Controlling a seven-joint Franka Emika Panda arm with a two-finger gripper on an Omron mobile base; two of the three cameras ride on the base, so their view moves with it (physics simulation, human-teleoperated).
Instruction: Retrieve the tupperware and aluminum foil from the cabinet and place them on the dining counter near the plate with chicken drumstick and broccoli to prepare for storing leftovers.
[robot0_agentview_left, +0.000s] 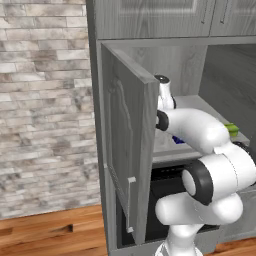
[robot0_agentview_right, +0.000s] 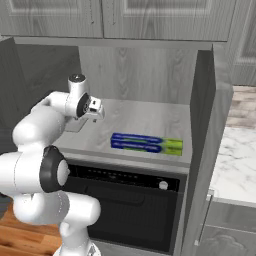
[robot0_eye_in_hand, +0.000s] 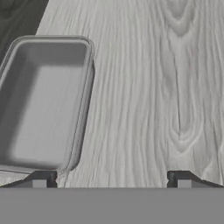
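kitchen: wood cabinets (robot0_agentview_right: 150, 20), built-in oven (robot0_agentview_right: 125, 205)

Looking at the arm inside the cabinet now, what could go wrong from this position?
1. The open tool sits off to one side of the shallow grey rectangular container; only one fingertip is near its rim, so closing now may just push it away.
2. The long blue foil box lies close by on the same grey wooden cabinet shelf; a wide swing might knock it.
3. The open grey cabinet door stands near the arm and could be struck on withdrawal.
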